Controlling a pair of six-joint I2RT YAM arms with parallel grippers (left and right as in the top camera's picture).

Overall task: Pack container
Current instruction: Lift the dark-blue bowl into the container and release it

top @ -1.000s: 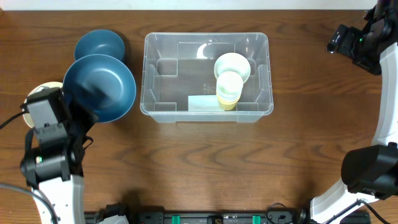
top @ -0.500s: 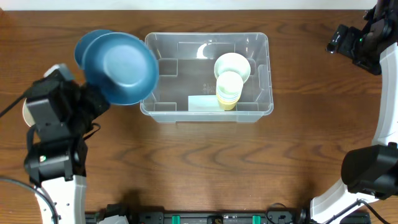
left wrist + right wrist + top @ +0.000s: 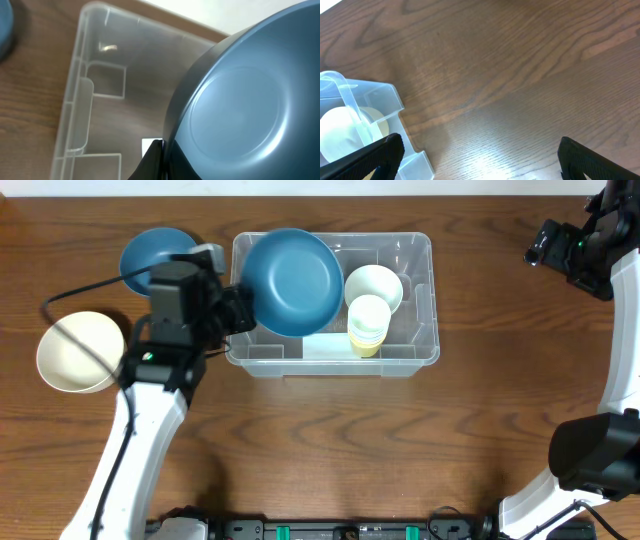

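The clear plastic container (image 3: 420, 350) stands at the table's middle back, with a pale label on its near side. Inside it are a cream bowl (image 3: 374, 285) and a stack of cream cups (image 3: 368, 325). My left gripper (image 3: 240, 310) is shut on the rim of a blue bowl (image 3: 292, 280) and holds it tilted over the container's left half. In the left wrist view the blue bowl (image 3: 250, 100) fills the right side above the container (image 3: 80, 100). My right gripper (image 3: 477, 160) is open and empty over bare table, right of the container's corner (image 3: 385, 100).
A second blue bowl (image 3: 150, 255) sits left of the container at the back. A cream bowl (image 3: 75, 352) sits at the far left. The right arm (image 3: 575, 250) is raised at the back right.
My left gripper has carried the blue bowl to the right, from left of the container to over its left half. The cream bowl at the far left is now uncovered. The right arm has not moved.
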